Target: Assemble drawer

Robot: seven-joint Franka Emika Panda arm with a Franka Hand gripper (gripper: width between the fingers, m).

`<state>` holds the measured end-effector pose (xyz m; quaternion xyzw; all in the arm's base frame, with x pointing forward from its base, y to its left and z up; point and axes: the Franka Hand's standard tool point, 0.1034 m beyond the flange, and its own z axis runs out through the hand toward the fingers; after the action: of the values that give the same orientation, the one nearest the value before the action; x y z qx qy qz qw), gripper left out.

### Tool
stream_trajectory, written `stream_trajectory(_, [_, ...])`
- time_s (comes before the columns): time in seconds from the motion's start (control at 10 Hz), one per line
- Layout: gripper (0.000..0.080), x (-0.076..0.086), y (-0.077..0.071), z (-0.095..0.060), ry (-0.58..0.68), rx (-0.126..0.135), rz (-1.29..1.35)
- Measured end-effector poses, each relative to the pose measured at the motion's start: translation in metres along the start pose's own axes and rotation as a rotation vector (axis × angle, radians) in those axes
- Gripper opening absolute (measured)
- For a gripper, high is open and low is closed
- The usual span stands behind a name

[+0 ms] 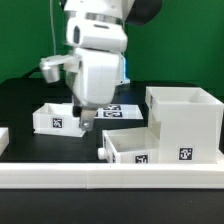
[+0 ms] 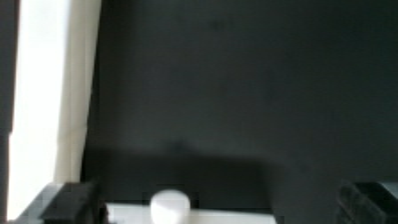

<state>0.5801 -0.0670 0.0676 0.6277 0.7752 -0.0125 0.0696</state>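
A small white open-top tray [image 1: 55, 118] with a square tag sits on the black table at the exterior view's left. My gripper [image 1: 85, 121] hangs low at this tray's right side. In the wrist view my gripper [image 2: 222, 206] is open. Its dark fingers [image 2: 68, 203] stand wide apart at the frame's two corners. Between them show a white round knob [image 2: 169, 203] and a bit of the white front-centre tray [image 2: 214, 216]; neither finger touches them. A second tray [image 1: 135, 149] lies front centre. The big cube casing [image 1: 185, 123] stands at the right.
A long low white rail [image 1: 100, 178] runs along the front of the table. The marker board [image 1: 117, 111] lies behind the gripper. Another white piece [image 1: 3, 138] shows at the far left edge. A long white band [image 2: 45, 90] runs along one side of the wrist view.
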Motion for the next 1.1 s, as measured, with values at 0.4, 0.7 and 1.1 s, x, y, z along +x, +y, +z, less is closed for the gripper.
stream_trajectory(0.4, [0.0649,-0.017,0.020,0.009,0.190,0.062,-0.007])
stream_trajectory(0.7, [0.0649,-0.036,0.005,0.016,0.295,0.101,0.009])
stream_trajectory(1.1, [0.0649,-0.015,0.008,0.032,0.345,0.137,-0.001])
